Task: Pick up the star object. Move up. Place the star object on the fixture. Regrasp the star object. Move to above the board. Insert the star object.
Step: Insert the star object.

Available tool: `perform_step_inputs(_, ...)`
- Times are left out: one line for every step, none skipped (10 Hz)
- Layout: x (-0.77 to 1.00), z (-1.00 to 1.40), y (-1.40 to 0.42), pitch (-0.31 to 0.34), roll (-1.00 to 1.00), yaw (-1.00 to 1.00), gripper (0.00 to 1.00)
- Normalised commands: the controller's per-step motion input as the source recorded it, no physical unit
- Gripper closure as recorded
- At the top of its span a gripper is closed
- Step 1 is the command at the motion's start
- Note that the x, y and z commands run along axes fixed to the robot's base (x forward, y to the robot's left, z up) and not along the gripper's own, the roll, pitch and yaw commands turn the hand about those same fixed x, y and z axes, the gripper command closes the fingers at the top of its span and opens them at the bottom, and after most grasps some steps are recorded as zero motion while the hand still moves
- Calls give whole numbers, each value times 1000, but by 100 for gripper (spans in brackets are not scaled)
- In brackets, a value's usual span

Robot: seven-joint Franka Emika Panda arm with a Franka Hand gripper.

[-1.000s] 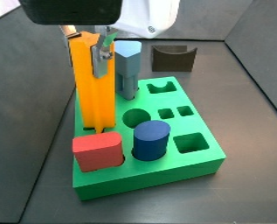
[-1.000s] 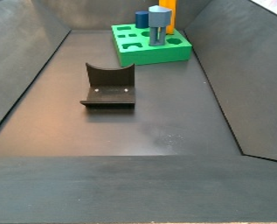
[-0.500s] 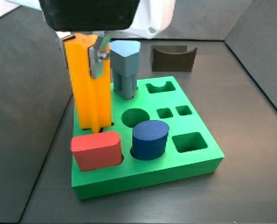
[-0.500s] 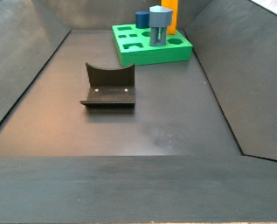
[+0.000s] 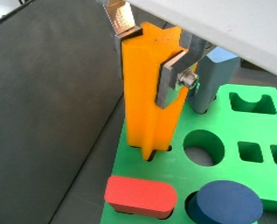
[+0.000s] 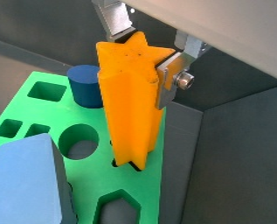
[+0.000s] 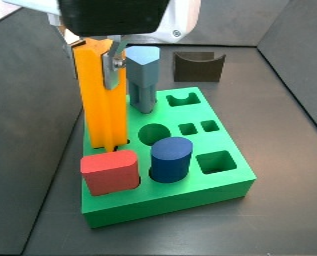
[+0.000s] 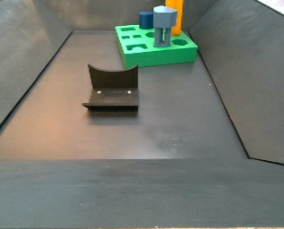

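Claw (image 5: 152, 63) clamped on orange-yellow plastic star-section prism (image 5: 148, 96), held upright, lower tip entering star cut-out of bright green slotted board (image 5: 239, 144) directly beneath. Probable fault: star points misaligned, causing jamming; adjacent light-blue peg (image 5: 211, 79) risks contact.

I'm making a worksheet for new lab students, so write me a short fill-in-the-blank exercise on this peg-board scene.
1. The gripper is shut on the star object, whose colour is ____.
2. The star object stands upright with its lower end in a cut-out of the ____ board.
3. The fixture stands on the floor and holds ____ piece.
4. On the board, the red block sits beside the dark ____ cylinder.

Missing words: orange; green; no; blue
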Motion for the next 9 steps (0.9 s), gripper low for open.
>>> perform_step_inputs(294, -331, 0, 30, 70, 77, 100)
perform_step_inputs(357, -171, -3, 0, 37, 0, 100)
perform_step_inputs(369, -200, 0, -29, 23, 0, 100)
perform_step_inputs(17, -334, 0, -114, 19, -43, 100)
perform_step_inputs(-220, -591, -29, -141, 176, 54, 100)
perform_step_inputs(-240, -863, -151, -170, 150, 0, 100)
perform_step_inputs(-251, -874, -177, -167, 153, 0, 100)
perform_step_inputs(-251, -874, -180, -163, 161, 0, 100)
perform_step_inputs(-246, -866, -171, -164, 161, 0, 100)
